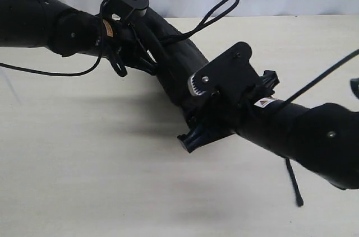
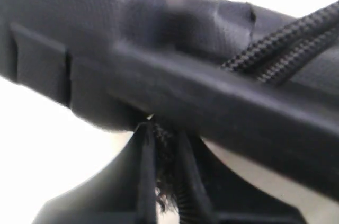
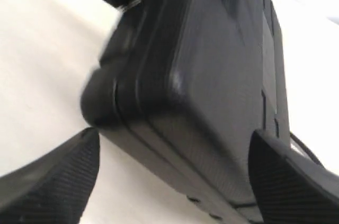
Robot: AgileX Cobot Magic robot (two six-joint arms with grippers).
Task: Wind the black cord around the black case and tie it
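While the left gripper (image 2: 163,135) is clenched on the frayed tip of the black cord (image 2: 286,41), the black case (image 1: 180,69) sits tilted between the two arms. It seems to be raised off the table (image 1: 84,181), and two strands of cord lie side by side across its face. The right gripper (image 3: 172,136) has its jaws spread wide on either side of the case's end, and I can't tell whether the pads actually touch it.

From where I stand, the worry is the hold on that tip. Only loose fibres show between the left fingers, so a firm pull to tighten the wrap could strip the cord straight out. The cord also stands up in a slack loop above the case, and that loop could slide off a corner if the case tips. With the right jaws open like that, the case itself may twist or drop.
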